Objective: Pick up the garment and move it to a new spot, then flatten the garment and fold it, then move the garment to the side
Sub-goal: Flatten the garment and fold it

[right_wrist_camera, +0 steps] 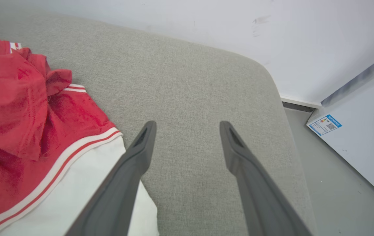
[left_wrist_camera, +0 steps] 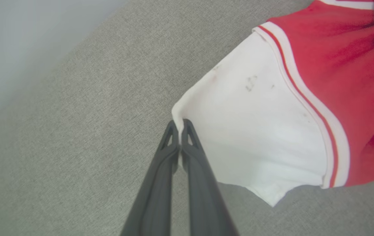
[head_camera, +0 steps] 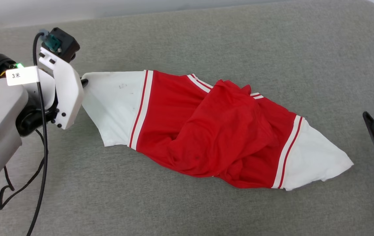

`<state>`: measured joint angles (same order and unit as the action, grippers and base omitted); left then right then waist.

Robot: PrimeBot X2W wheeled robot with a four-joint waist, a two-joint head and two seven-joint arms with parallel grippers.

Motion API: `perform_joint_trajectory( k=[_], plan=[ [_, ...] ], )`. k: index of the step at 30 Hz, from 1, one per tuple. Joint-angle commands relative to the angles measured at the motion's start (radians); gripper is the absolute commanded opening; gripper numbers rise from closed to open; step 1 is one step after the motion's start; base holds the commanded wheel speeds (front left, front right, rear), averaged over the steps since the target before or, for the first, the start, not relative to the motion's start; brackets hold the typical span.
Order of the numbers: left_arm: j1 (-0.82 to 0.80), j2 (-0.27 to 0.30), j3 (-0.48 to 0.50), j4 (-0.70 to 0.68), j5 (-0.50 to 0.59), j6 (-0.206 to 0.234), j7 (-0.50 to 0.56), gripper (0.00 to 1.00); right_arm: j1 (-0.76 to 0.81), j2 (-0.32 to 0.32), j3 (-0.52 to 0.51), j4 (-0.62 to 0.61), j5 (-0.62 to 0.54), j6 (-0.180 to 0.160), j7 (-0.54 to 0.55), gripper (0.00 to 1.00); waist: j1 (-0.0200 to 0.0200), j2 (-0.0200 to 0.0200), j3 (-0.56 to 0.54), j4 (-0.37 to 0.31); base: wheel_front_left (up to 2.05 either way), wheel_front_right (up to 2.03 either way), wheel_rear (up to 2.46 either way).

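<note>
The shirt [head_camera: 213,131] lies bunched and twisted across the middle of the grey padded surface [head_camera: 206,39], with a white sleeve at each end. The left end effector [left_wrist_camera: 179,126] is pinched tight on the far corner of the left sleeve [head_camera: 114,105]. The right end effector [right_wrist_camera: 188,126] gapes wide and empty, just right of the right sleeve [head_camera: 315,164]. I judge this an early stage: one corner is gripped and the shirt is not yet lifted, so moving, flattening, folding and setting aside all remain.
</note>
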<state>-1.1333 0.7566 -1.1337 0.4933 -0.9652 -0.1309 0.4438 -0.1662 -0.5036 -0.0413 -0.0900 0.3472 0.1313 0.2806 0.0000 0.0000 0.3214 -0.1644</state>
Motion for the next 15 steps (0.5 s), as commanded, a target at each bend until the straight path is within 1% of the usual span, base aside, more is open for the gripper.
perform_joint_trajectory(
  k=[1,5,8,11,15],
  plan=[
    [0.014,0.011,-0.005,-0.003,-0.004,0.002,-0.013,0.0,0.006,-0.02,0.011,-0.013,0.025,-0.001,0.033,1.0,0.0,0.0,-0.02,0.022,0.0,0.0,0.0],
    [0.02,0.029,-0.006,-0.021,-0.001,0.002,-0.055,0.0,0.024,-0.117,0.055,-0.048,0.111,-0.001,0.18,1.0,0.0,0.0,-0.036,0.047,0.0,0.0,0.0],
    [0.021,0.039,-0.005,-0.03,0.009,0.003,-0.077,0.0,0.031,-0.171,0.09,-0.061,0.168,-0.001,0.278,1.0,0.0,0.0,-0.043,0.067,0.0,0.0,0.0],
    [0.021,0.047,0.0,-0.042,0.013,0.006,-0.094,0.0,0.007,-0.209,0.132,-0.061,0.204,-0.001,0.36,1.0,0.0,0.0,-0.043,0.085,0.0,0.0,0.0],
    [0.018,0.048,0.0,-0.06,0.02,0.01,-0.104,0.0,-0.042,-0.235,0.205,-0.034,0.229,-0.001,0.449,1.0,0.0,0.0,-0.035,0.107,0.0,0.0,0.0]
  ],
)
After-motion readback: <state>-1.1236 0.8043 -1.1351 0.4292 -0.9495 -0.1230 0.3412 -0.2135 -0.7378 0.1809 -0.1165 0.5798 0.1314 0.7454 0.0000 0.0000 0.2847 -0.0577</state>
